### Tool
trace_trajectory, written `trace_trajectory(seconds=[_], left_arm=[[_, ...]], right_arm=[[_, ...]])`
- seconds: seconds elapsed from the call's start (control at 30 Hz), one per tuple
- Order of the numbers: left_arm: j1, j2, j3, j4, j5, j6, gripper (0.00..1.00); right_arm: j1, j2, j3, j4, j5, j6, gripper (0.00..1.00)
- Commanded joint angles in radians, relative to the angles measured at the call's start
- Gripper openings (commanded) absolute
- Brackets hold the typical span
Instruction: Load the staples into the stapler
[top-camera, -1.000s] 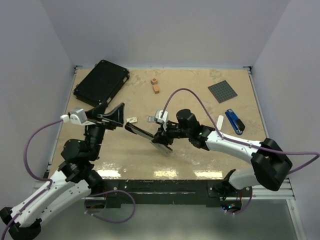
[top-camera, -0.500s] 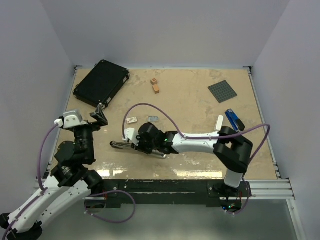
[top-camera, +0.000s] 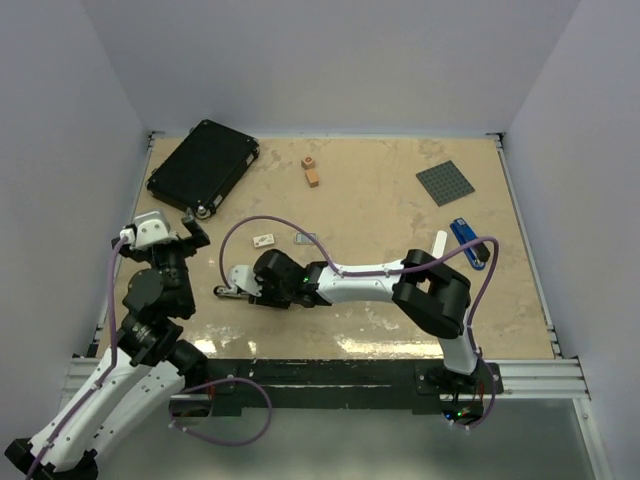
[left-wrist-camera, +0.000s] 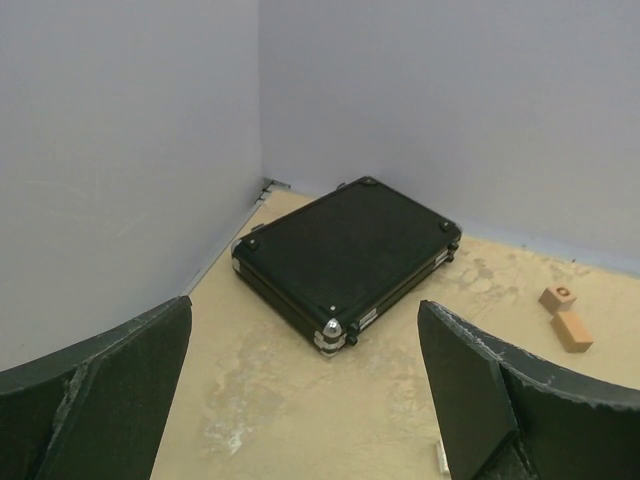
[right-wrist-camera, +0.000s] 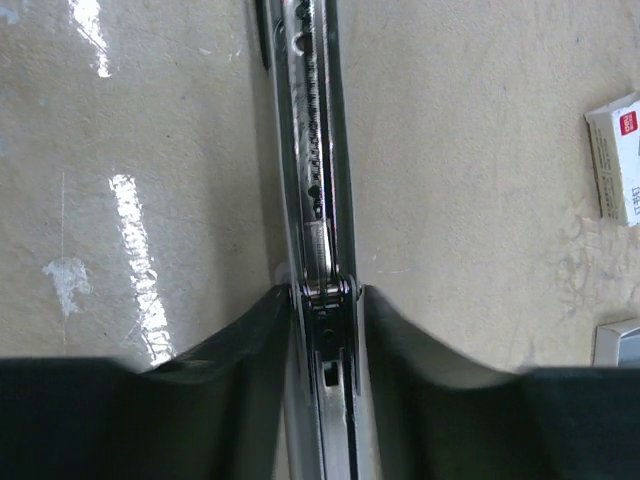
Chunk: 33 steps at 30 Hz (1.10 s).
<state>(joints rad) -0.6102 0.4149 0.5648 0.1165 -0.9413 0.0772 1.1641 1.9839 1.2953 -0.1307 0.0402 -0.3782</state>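
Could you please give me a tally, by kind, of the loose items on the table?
Staplers: 2, silver stapler and blue stapler
Wooden blocks: 2
Black case: 1
Grey studded plate: 1
White bar: 1
Staples block: 1
Small white box: 1
Total: 9

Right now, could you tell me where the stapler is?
The stapler sits left of centre in the top view, between the fingers of the right gripper, below the white box.

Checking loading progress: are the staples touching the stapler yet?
Apart. The right wrist view shows bare table between the stapler and the staples, which lie at the frame's right edge.
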Motion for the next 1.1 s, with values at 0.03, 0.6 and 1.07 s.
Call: trace_trajectory(seconds=[0.03,0.6,1.07], left_arm=[[0.082,0.047,0.043,-0.064,0.12,-0.07,1.0],[0.128,0.073,0.04,-0.08,0.206,-0.106,1.0],[0.151,0.09,0.043,-0.095,0.249,-0.114,0.99]], right_arm=[[-0.001,-0.053,0.053,-0.014,0.003,-0.033,0.55],[-0.271,-0.12,0.128,-0.043,0.119,0.315,0.8],[-0.353,0.162,0.375,-0.079,0.102,0.337,0.58]])
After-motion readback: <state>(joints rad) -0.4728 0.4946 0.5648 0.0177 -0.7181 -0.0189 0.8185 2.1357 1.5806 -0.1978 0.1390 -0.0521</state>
